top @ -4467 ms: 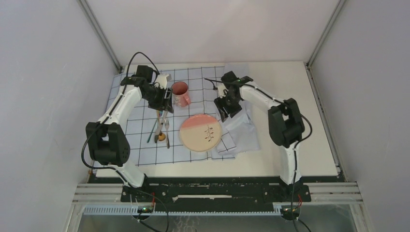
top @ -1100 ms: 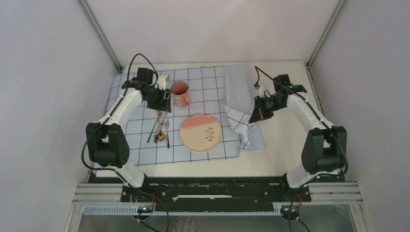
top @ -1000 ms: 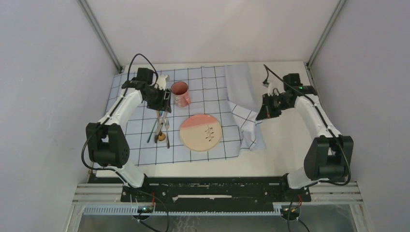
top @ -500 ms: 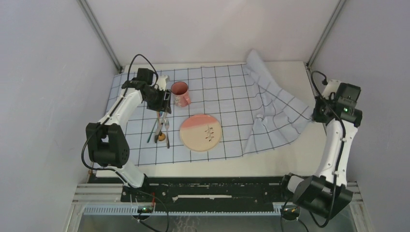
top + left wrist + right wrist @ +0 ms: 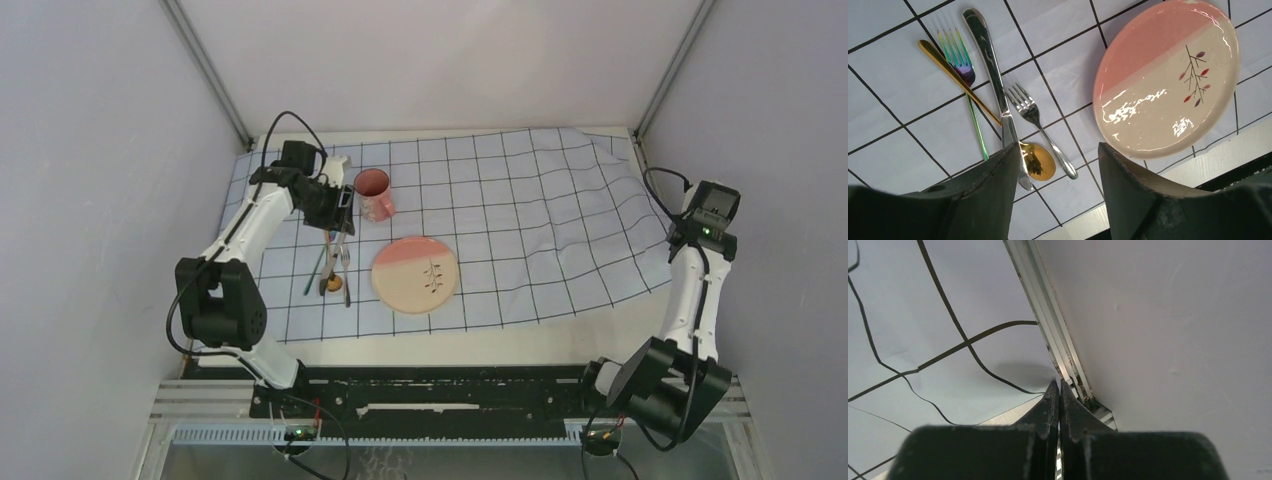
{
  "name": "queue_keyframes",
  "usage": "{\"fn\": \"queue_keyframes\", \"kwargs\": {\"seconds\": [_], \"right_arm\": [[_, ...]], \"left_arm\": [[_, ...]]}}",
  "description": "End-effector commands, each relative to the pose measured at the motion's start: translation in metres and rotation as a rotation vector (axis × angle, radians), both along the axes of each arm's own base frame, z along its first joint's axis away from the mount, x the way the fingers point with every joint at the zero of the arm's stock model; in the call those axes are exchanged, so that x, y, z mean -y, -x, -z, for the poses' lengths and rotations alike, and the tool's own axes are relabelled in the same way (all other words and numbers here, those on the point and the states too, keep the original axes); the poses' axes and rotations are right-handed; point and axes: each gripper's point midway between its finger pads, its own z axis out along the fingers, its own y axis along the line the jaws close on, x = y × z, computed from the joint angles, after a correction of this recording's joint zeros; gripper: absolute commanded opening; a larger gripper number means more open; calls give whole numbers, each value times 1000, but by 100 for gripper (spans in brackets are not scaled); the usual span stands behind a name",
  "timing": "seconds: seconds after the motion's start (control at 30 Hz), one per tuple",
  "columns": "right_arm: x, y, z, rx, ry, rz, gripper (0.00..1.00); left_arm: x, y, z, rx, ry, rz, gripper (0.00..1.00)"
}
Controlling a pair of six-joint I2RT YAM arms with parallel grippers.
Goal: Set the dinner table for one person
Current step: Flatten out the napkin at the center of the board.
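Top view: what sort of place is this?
Probably a robot test booth, not a dining room: two arms bolted to a metal rail, blank walls boxing in the table, and a plate and mug staged on a gridded cloth.

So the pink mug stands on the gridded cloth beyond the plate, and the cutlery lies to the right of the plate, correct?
Not quite: the cutlery lies to the left of the plate, not the right, as the top external view shows. The rest holds: the pink mug stands on the gridded cloth beyond the plate.
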Motion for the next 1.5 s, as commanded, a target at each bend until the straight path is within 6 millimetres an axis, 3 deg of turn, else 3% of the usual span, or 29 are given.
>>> {"fn": "queue_keyframes", "kwargs": {"seconds": [0.0, 0.37, 0.5, 0.63, 0.87, 1.03, 1.23, 1.47], "right_arm": [[25, -2, 5, -41, 84, 49, 0], [64, -16, 12, -60, 261, 99, 0], [70, -13, 40, -134, 233, 104, 0], [65, 0, 74, -246, 166, 91, 0], [52, 29, 104, -381, 120, 47, 0], [54, 36, 110, -394, 145, 42, 0], [86, 20, 93, -345, 273, 81, 0], [114, 10, 102, -335, 300, 136, 0]], "left_arm": [[4, 8, -16, 50, 12, 45, 64], [4, 14, -14, 32, 11, 54, 64], [5, 16, -12, 23, 9, 58, 64], [6, 18, -14, 18, 5, 66, 64], [8, 20, -19, 26, 0, 73, 64], [12, 22, -22, 30, 3, 86, 64], [16, 23, -24, 32, 8, 98, 64], [18, 28, -22, 18, 0, 113, 64]]}}
